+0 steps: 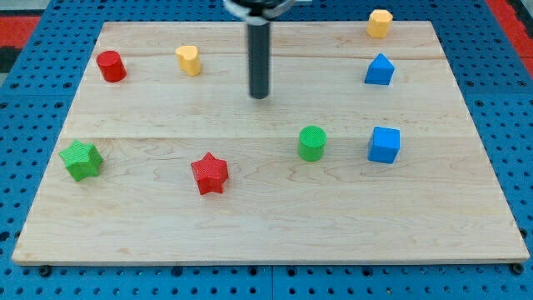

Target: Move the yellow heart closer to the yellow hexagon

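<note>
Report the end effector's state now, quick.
No gripper: my tip is a bare rod end, holding nothing, touching no block. It sits right of the yellow heart, far left of the yellow hexagon.

Blue pegboard (pixel 33 83) beneath wooden board (pixel 266 217)

board (pixel 166 208) pale wood, smooth, visible grain; green star (pixel 81 160) ribbed matt plastic; rod (pixel 260 50) dark, matt.

single camera view, raised front vantage, angled down over whole wooden board (pixel 266 225), moderately near, blue pegboard (pixel 33 150) edging
</note>
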